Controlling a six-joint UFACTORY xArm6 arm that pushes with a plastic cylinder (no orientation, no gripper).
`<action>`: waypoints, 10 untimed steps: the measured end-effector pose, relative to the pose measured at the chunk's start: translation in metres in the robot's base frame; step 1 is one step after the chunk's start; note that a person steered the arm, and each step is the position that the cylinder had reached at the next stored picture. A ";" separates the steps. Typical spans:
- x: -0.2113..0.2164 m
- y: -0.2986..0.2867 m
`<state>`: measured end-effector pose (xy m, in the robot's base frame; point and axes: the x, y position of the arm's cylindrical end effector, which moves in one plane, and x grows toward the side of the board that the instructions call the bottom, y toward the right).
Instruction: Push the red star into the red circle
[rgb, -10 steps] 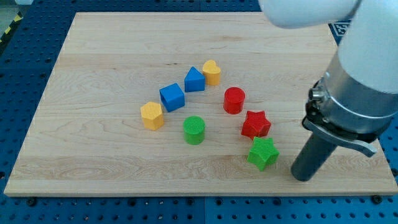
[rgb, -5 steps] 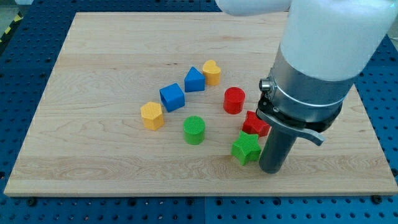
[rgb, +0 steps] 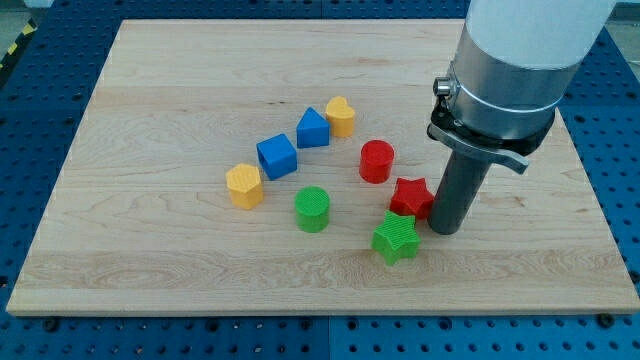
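My tip (rgb: 444, 230) has moved up the view, now just right of the red star (rgb: 411, 197); the green star (rgb: 396, 238) sits shoved left.

The wooden tabletop (rgb: 150, 90) carries a red star (rgb: 410, 196), red circle (rgb: 377, 161), green star (rgb: 396, 238), green cylinder (rgb: 312, 209), two blue blocks (rgb: 277, 156) and two yellow blocks (rgb: 244, 186).

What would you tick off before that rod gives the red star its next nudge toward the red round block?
1. My tip sits right beside the red star, on the view's right: ok.
2. Tip actually touching star: cannot tell.
3. Red circle lies up-left of star, gap between them bare: ok.
4. Tip opposite the circle: ok.
5. Green star touching red star's lower edge, may get dragged: not ok.
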<state>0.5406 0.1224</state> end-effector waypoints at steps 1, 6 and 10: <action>-0.008 -0.007; -0.032 -0.002; -0.071 -0.033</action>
<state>0.4699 0.0896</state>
